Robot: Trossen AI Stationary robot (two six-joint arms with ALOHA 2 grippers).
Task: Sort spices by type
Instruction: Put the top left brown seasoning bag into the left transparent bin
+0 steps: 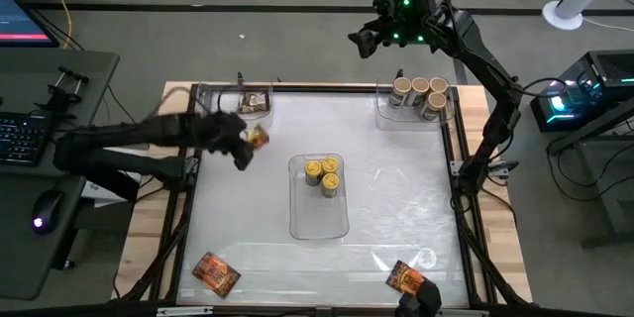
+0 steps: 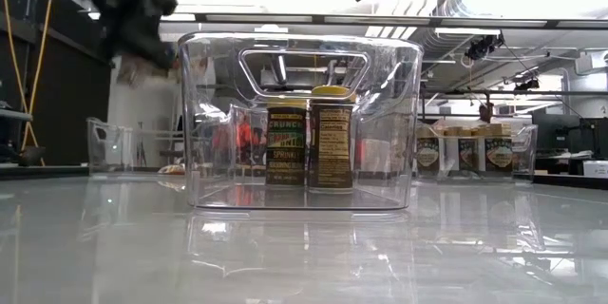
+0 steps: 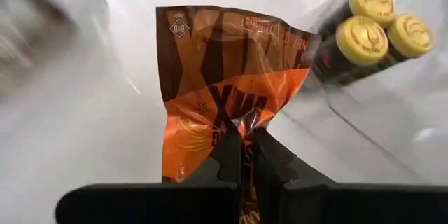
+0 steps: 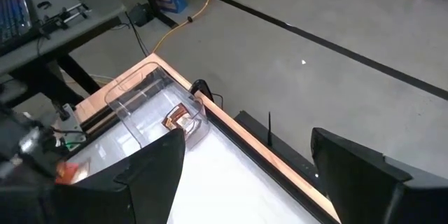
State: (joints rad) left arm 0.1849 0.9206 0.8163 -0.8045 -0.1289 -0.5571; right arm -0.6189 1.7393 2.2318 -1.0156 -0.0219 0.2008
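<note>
My left gripper [image 1: 245, 145] is over the table's far left part, shut on an orange-red foil packet [image 3: 224, 77]. Behind it, a clear tray [image 1: 253, 100] at the far left corner holds another packet [image 4: 179, 119]. The middle tray [image 1: 319, 220] holds jars with yellow lids [image 1: 323, 174]. The far right tray [image 1: 443, 114] holds jars with beige lids [image 1: 418, 92]. Two more packets lie flat near the front edge, one left [image 1: 215, 272] and one right [image 1: 405, 277]. My right gripper [image 4: 255, 175] hangs open, high beyond the far edge. My left gripper pinches the packet between its two fingers, at one end near the edge [image 3: 245, 134]. The fingers slant downward and the packet's crinkled body stands out past their tips. The packet looks lifted off the table, with nothing under it but the white top.
The middle tray [image 2: 299, 123] stands to the right of my left gripper. The table has a raised wooden rim [image 1: 297, 87]. A keyboard and mouse sit on a side desk [image 1: 40, 149] left of the table.
</note>
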